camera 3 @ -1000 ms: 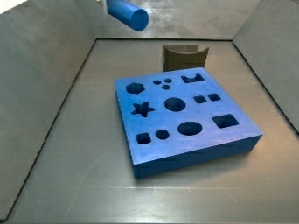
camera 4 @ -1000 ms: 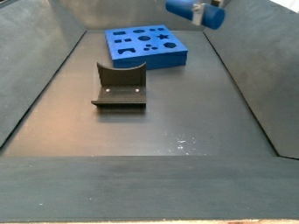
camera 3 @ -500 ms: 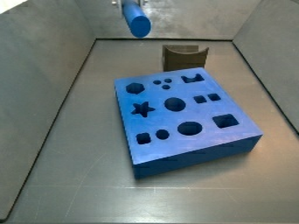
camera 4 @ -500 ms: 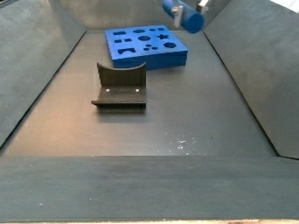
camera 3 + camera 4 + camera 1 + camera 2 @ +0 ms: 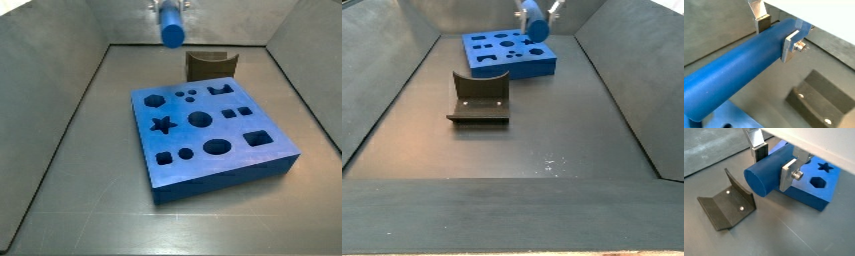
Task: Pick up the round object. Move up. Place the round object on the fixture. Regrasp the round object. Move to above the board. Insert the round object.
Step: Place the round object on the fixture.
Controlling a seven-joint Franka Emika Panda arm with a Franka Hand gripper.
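The pincer (image 5: 775,164) is up in the air above the blue board (image 5: 211,139), clamped tight across the blue cylinder peg (image 5: 741,62) with a silver finger (image 5: 791,45) on each side, the fixture (image 5: 480,97) sitting well apart.

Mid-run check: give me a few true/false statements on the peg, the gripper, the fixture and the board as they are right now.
1. The gripper is shut on the round object. True.
2. The round object rests in the fixture's notch. False: it hangs in the air, clear of the fixture, in both side views.
3. The board has a star-shaped hole. True.
4. A peg already fills one of the board's holes. False: every visible hole is empty.
5. The fixture sits on top of the board. False: it stands on the floor beside it.
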